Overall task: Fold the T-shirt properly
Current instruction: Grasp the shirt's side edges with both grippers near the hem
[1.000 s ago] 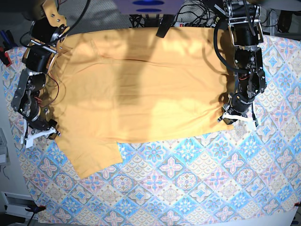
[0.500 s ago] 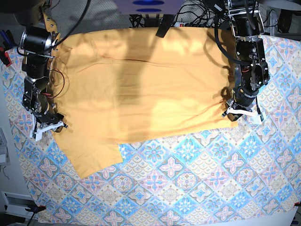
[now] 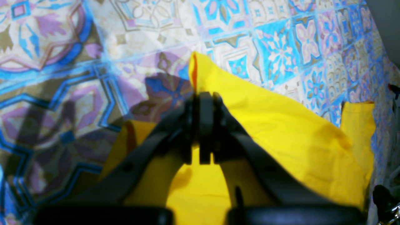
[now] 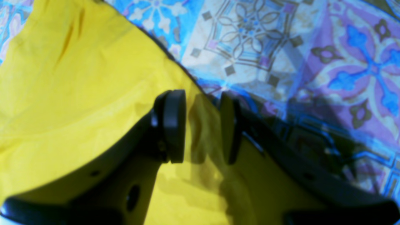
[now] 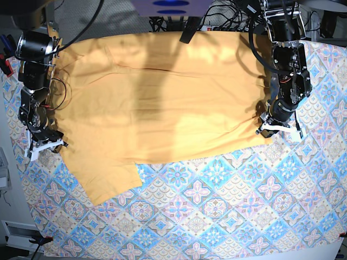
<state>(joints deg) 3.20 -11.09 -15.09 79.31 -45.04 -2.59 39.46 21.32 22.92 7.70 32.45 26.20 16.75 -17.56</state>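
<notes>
The yellow-orange T-shirt [image 5: 162,97] lies spread flat across the back half of the table, one sleeve [image 5: 105,184] pointing toward the front left. At the shirt's right hem corner, my left gripper [image 5: 277,130] is low on the table. In the left wrist view it [image 3: 203,97] is shut, pinching the T-shirt [image 3: 281,125] by its edge. My right gripper [image 5: 46,145] sits at the shirt's left edge. The right wrist view shows it [image 4: 201,125] open, its pads [image 4: 173,125] astride the edge of the T-shirt [image 4: 78,93], with a clear gap between them.
A blue-pink tile-patterned cloth [image 5: 217,206] covers the table under the shirt and fills the front half. Black cables [image 5: 227,16] and a black strap [image 5: 190,30] lie along the back edge. Both arms stand upright at the table's left and right sides.
My right gripper has moved down and back along the shirt's left edge. My left gripper has shifted slightly back and right, staying shut on the hem corner.
</notes>
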